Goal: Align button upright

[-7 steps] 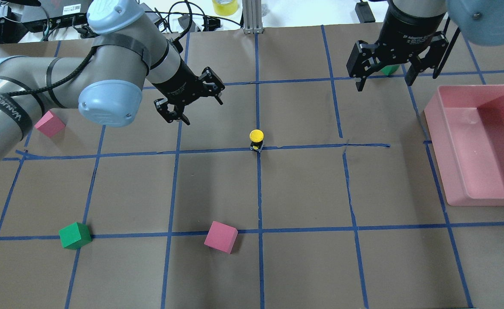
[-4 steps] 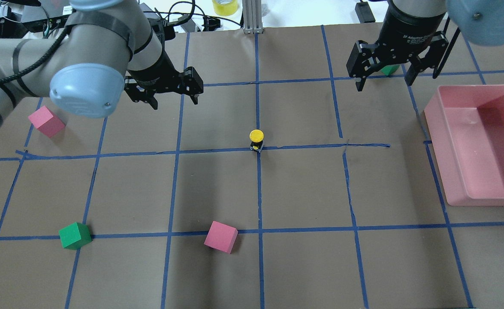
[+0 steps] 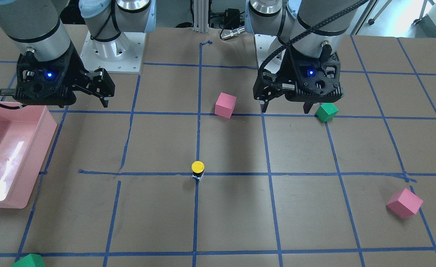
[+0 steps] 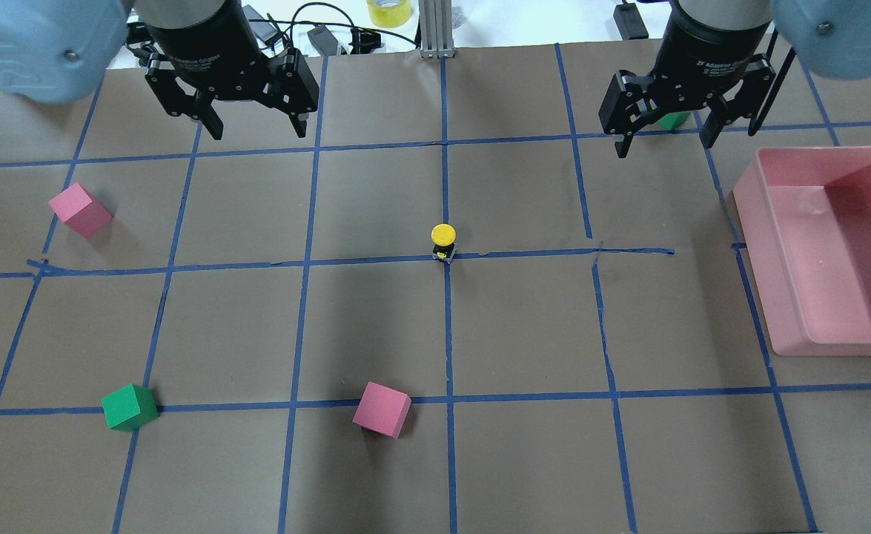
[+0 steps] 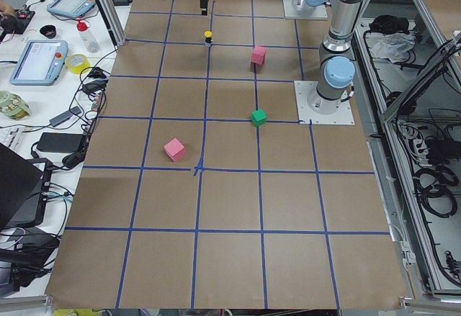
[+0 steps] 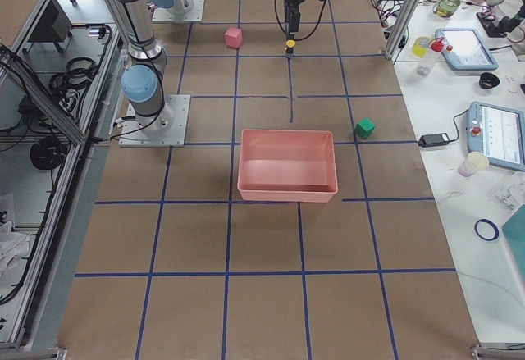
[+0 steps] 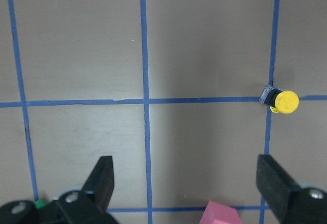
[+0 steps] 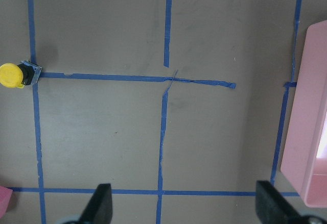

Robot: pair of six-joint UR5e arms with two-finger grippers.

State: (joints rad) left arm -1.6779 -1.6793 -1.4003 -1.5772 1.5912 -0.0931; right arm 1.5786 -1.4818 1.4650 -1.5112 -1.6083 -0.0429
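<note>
Here, the button stands upright on the surface, well apart from my left end effector and right end effector, both spread wide, holding nothing.

Was robotics lab: arms bolted to tape-gridded table; teach pendants, cables, tape roll crowded side bench; aluminium frame posts around.

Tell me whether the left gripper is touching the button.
Apart. The overhead view shows the left gripper well away from the button, with a wide gap between them.
</note>
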